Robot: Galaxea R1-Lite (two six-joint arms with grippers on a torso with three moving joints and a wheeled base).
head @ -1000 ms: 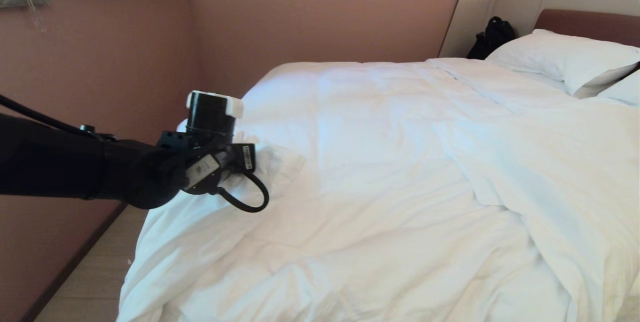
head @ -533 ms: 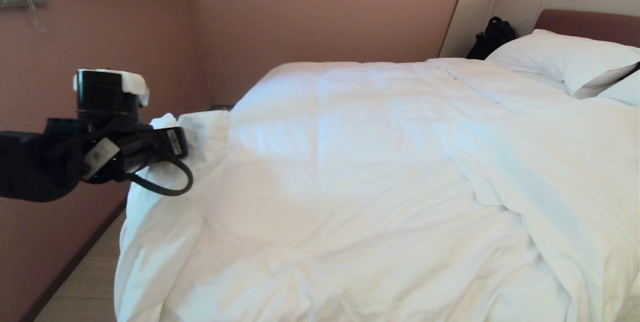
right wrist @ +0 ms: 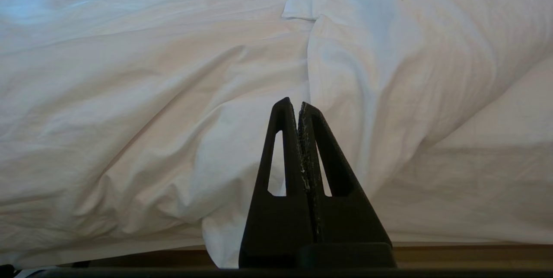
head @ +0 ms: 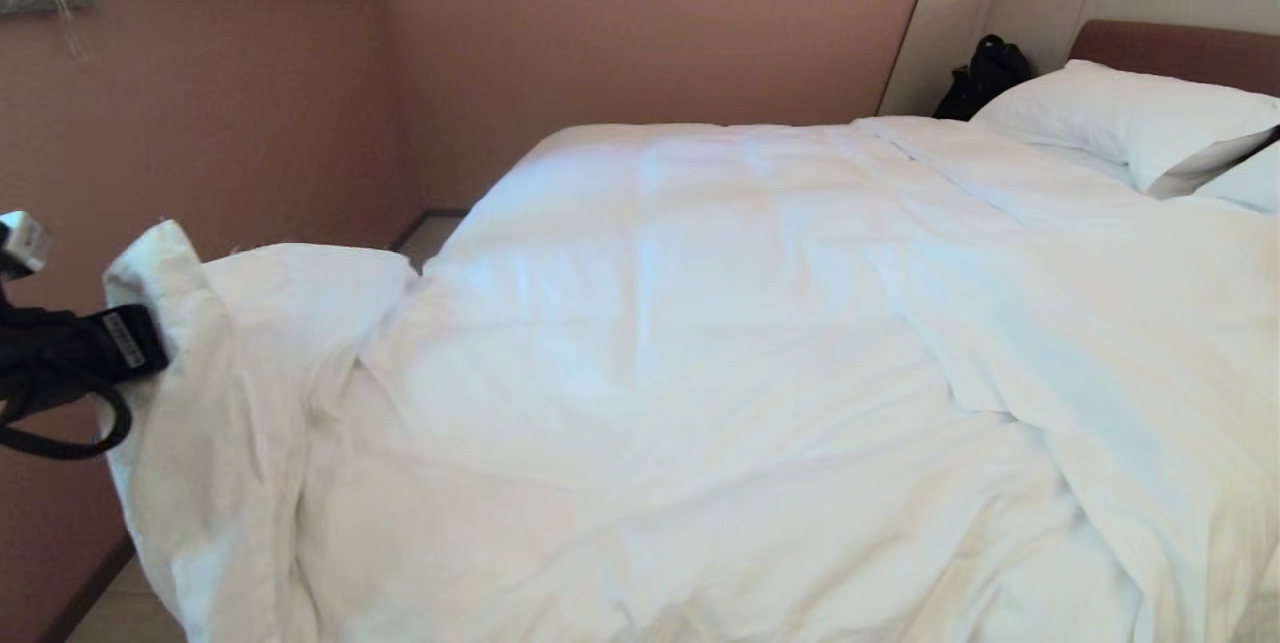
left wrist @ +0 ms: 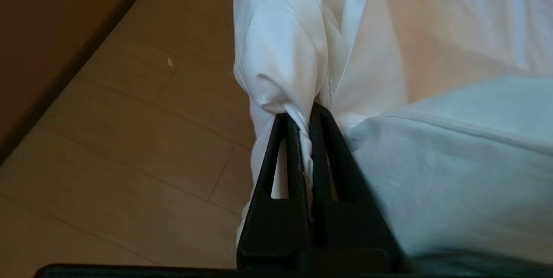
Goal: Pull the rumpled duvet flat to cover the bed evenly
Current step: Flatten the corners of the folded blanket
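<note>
Off the left side of the bed [head: 1150,38], the left gripper [left wrist: 304,116] is clamped on a pinch of the duvet [head: 700,343], its two black fingers [left wrist: 287,161] pressed together with a twist of white cloth between them. The gripped corner is held out past the left edge of the mattress, above the wooden floor [left wrist: 129,139], and the cloth hangs from it in a loose fold. In the head view only the tip of that arm shows at the left border, with a looped black cable [head: 70,423]; the rest is cut off.

Over the bed the duvet lies rumpled, with a thick fold heaped along the right side. White pillows [head: 1120,118] lean at the head end, against the brown headboard in its beige surround. A black bag [head: 985,73] sits by the far left corner of the bed head. A pink wall [head: 650,23] runs close along the left side, leaving a narrow strip of floor.

The right gripper [right wrist: 298,107] has its fingers together with nothing between them, pointing at the duvet's creases at the bed's near edge. It does not appear in the head view.
</note>
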